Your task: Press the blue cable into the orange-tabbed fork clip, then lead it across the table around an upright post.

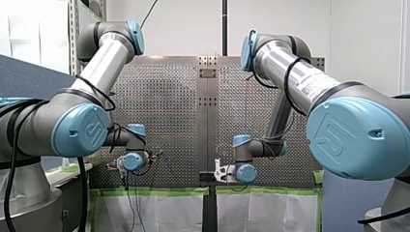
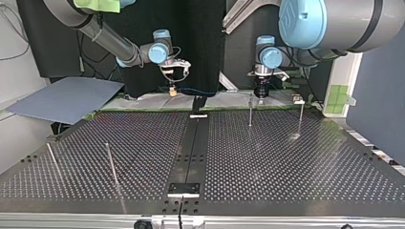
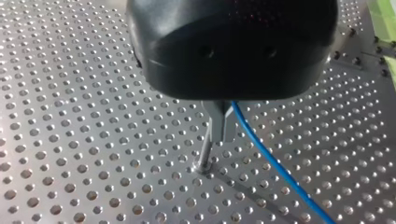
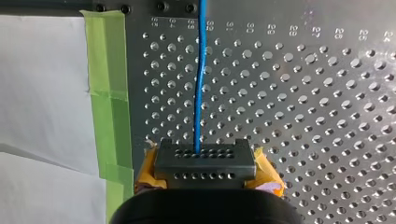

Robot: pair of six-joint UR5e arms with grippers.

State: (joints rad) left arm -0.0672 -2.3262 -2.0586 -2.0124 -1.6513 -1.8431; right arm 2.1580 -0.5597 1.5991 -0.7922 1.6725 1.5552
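Blue cable (image 4: 200, 93) is lying along the far edge of the table (image 2: 267, 157) as the top view shows it, and both arms are hanging over that same edge.

My right gripper (image 4: 205, 161) is clamping the cable. In the right wrist view the cable is running straight into the grey drilled block between the yellow pads (image 4: 267, 170). From there it is stretching away over the perforated plate, near a strip of green tape (image 4: 109, 107) that is lining the table's edge. White sheeting (image 4: 42, 93) is showing beyond the tape. In the top view this gripper is sitting just left of the table's centre strip (image 2: 191, 148), and the cable is showing as a thin dark line leading from it toward the centre.

My left gripper (image 3: 220, 135) is hovering at the far edge, right of the centre strip. Its metal fingers (image 3: 215, 121) are standing drawn together, with the tips just above the plate. The cable is coming out from under the black body right beside them and slanting off across the holes; whether they are pinching it I cannot tell. An upright post (image 3: 204, 154) is standing just ahead of the fingertips, near the cable but apart from it.

A second post (image 2: 300, 117) is standing toward the far right corner in the top view. A third post (image 2: 112, 164) and a fourth post (image 2: 51, 160) are standing toward the near left corner. A grey board (image 2: 67, 98) is lying off the far left corner.
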